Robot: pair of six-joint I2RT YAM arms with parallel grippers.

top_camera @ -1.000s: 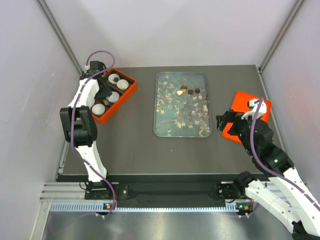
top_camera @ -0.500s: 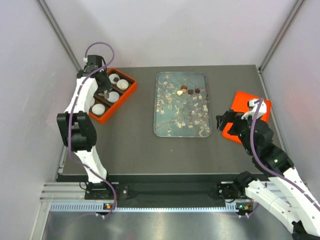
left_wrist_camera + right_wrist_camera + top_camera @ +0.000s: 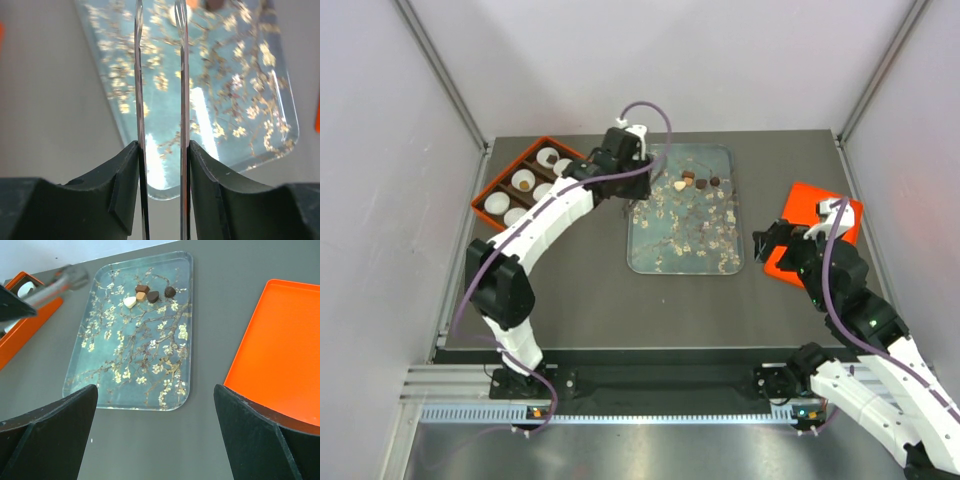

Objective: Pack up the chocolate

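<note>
— From above?
— Saw left gripper (image 3: 642, 168) over the tray's (image 3: 685, 250) far-left corner, chocolate (image 3: 692, 181) at its far end.
— Left wrist?
— Found thin fingers (image 3: 139, 60) slightly apart, gripping nothing.
— Right wrist?
— Found right gripper (image 3: 155, 390) spread wide, empty, near the tray.

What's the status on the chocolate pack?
Left claw open, empty, over tray's left edge. Right claw wide open, empty. Chocolates clustered on tray, ungripped. Nothing blocking them.
</note>
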